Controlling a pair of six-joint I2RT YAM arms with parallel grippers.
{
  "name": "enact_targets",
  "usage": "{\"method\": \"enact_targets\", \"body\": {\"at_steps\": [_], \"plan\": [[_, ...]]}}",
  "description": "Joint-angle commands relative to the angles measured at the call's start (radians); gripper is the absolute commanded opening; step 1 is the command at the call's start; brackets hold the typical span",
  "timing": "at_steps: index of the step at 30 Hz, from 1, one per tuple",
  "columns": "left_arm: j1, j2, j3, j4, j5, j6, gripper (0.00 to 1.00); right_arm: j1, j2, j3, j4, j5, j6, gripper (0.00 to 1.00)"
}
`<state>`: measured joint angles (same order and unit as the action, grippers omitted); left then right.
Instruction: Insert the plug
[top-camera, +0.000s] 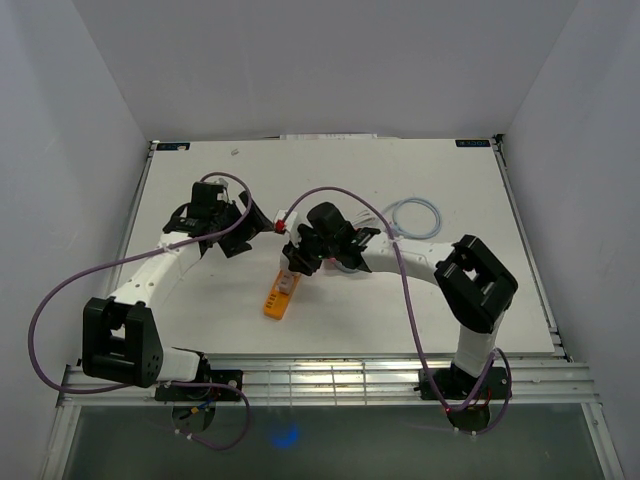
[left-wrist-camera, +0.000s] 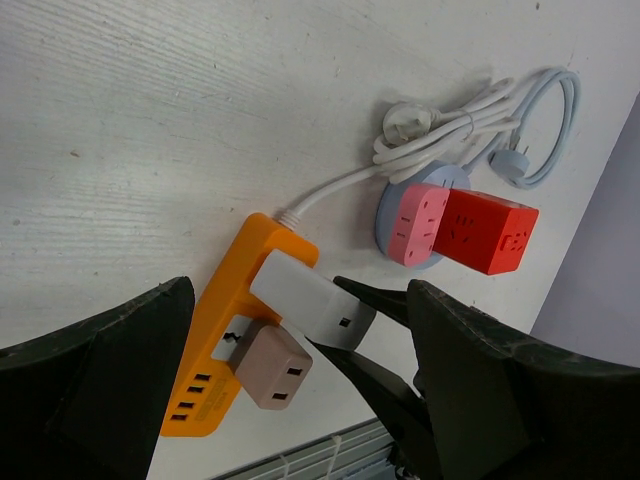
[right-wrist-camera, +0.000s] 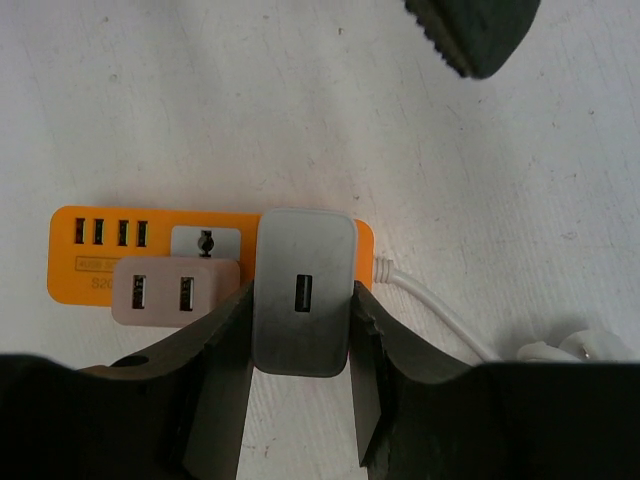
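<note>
Black fingers of the right gripper (right-wrist-camera: 298, 310) clasped the white plug (right-wrist-camera: 303, 250) standing on the orange power strip (right-wrist-camera: 90, 250), while the left wrist view showed the left gripper (left-wrist-camera: 300, 290) spread wide, clear of that plug, and overhead the strip lay on the table (top-camera: 200, 320).

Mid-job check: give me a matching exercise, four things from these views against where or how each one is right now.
1 white charger
2 beige adapter
3 red cube
4 left gripper

A open, holding nothing
B against the pink cube
C clamped in the right gripper
D on the orange strip beside its USB ports

Pairs: 1-C, 2-D, 3-B, 4-A
</note>
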<state>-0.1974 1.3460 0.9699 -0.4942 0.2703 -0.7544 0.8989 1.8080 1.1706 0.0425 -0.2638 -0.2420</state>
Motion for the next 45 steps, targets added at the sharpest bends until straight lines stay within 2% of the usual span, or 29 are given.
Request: {"method": "enact_targets", "body": {"at_steps": [1, 7, 19, 25, 37, 39, 42, 45], "plan": [[0.006, -0.050, -0.011, -0.004, 0.012, 0.021, 0.98, 0.005, 0.042, 0.081, -0.030, 0.005, -0.016, 0.08], [0.004, -0.067, -0.039, -0.007, 0.020, 0.027, 0.98, 0.015, 0.086, 0.110, -0.041, 0.028, -0.026, 0.08], [0.018, -0.082, -0.059, -0.044, 0.010, 0.052, 0.98, 0.044, 0.134, 0.166, -0.171, 0.116, -0.072, 0.08], [0.061, -0.071, -0.094, -0.012, 0.075, 0.046, 0.98, 0.044, 0.137, 0.123, -0.147, 0.112, -0.072, 0.08], [0.064, -0.071, -0.094, -0.004, 0.093, 0.055, 0.98, 0.040, 0.159, 0.109, -0.112, 0.074, -0.063, 0.08], [0.064, -0.073, -0.092, -0.003, 0.096, 0.064, 0.98, 0.035, 0.143, 0.112, -0.109, 0.081, -0.054, 0.12], [0.064, -0.076, -0.082, -0.017, 0.083, 0.070, 0.98, 0.021, 0.116, 0.095, -0.078, 0.072, -0.031, 0.26], [0.065, -0.084, -0.070, -0.027, 0.066, 0.075, 0.98, 0.009, 0.096, 0.090, -0.056, 0.064, -0.014, 0.32]]}}
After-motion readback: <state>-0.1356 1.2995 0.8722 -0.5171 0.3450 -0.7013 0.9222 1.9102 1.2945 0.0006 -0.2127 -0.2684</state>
